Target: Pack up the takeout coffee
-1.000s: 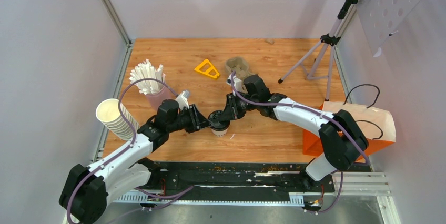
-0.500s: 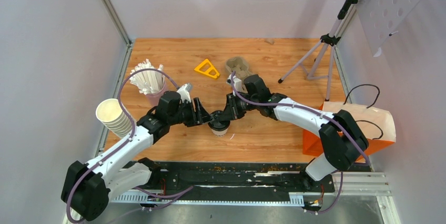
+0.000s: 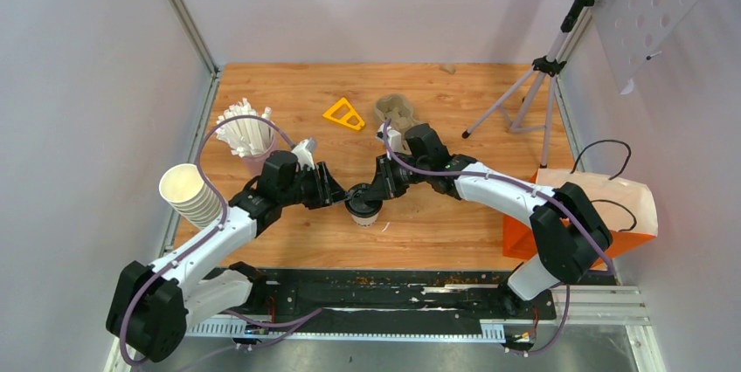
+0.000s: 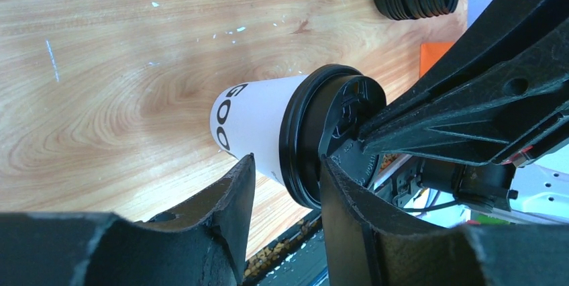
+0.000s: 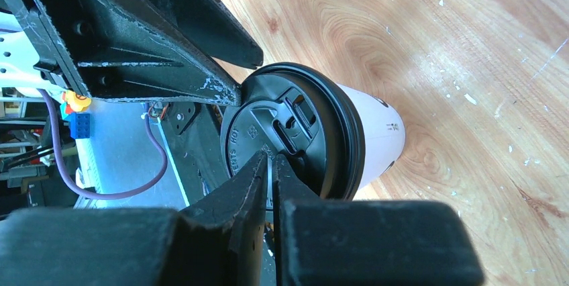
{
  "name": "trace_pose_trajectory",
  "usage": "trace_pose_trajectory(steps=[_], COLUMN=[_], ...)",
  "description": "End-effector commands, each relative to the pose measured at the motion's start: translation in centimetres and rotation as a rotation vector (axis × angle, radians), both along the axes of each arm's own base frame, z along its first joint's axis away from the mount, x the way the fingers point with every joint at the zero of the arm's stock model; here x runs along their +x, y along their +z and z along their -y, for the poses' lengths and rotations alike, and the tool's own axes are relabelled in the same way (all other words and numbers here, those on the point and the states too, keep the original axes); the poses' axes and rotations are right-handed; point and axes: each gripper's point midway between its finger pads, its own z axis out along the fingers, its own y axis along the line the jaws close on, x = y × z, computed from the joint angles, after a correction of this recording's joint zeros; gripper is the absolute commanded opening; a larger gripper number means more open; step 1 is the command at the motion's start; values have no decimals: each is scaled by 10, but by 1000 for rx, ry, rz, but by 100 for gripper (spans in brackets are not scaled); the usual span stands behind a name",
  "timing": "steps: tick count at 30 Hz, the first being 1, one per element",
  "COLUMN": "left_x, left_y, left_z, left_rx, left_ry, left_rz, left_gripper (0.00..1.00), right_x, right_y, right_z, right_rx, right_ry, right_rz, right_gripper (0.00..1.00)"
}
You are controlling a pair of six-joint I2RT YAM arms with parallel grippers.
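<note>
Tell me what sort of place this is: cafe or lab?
Probably a lab test cell staged as a takeout-coffee station: plain grey walls, a tripod on the wooden tabletop, a lidded coffee cup, stacked paper cups and straws.

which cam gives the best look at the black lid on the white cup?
Right wrist: the lid faces the lens, with its sip tab and embossed lettering visible. Left wrist shows the lid edge-on, mostly rim. Top external shows the lid only as a small dark disc.
</note>
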Motion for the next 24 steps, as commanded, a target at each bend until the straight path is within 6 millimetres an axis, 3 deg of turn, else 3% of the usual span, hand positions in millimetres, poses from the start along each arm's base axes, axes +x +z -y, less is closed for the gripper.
trace_pose_trajectory(steps=[1,6,20,24], left_x=[3,-4,-37,-32], left_y=[-3,-14,-82,-70], left_z=[3,1,-35,-25], left_rx=[-26,-25,176,127], left_ry=[-9,-4,80,38], left_rz=[20,-18,-249,-214], left_gripper=[47,43,29,31], right_x=[-10,-11,-17,-16], right_y=[-42,-46,-59,-57], right_z=[23,25,29,29], right_rx=[-156,-163,-179,-177], right_ry=[-16,-19,-21,-22], right_rz=[-68,-74,-103,-98], right_gripper=[10,10,9,10])
